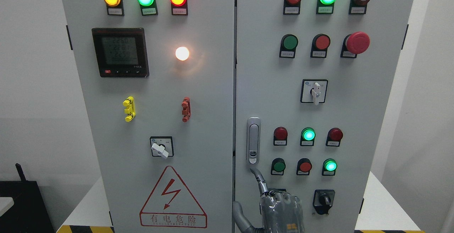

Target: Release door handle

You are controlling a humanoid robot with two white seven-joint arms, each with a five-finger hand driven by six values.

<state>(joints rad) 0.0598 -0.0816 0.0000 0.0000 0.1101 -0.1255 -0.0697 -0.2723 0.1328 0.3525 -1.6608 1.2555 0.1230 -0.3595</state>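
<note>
A grey cabinet [198, 119] with two doors fills the frame, lamps and switches across both. The handle [253, 140] sits closed and upright just right of centre, at the right door's left edge. At the bottom edge the right hand [280, 208] points one finger [258, 179] up, its tip just under the handle, gripping nothing.

Hand [275, 204] below door handle [253, 140], 1 fingertip almost touching.
</note>
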